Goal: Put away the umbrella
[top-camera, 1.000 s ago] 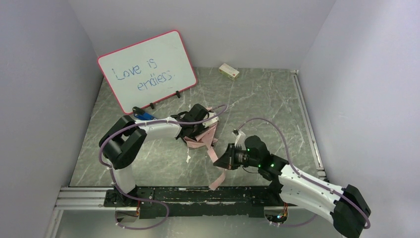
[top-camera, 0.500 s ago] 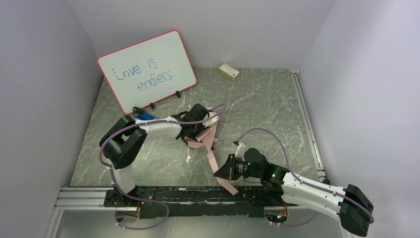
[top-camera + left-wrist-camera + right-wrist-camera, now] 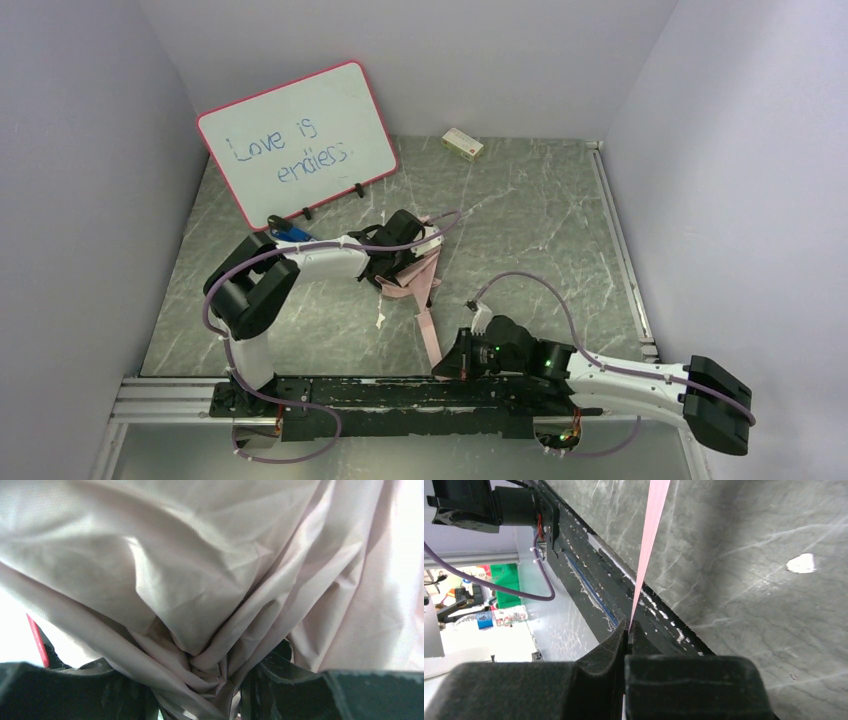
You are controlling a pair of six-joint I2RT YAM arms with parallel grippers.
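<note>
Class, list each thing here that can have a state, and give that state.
umbrella: collapsed, canopy bunched
strap: stretched out straight
left gripper: clamped on the umbrella canopy
right gripper: shut on the strap
whiteboard: propped upright, written on
small box: lying flat

The left arm reaches forward, the left gripper [image 3: 397, 264] with jaws clamped on the umbrella [image 3: 415, 283], while the right arm lies low, stretched leftward, the right gripper [image 3: 442, 366] with jaws pinched shut on the strap [image 3: 651, 530].

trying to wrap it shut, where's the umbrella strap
Top view, centre: the strap runs from the umbrella in the left claw to the right claw by the near rail.
</note>
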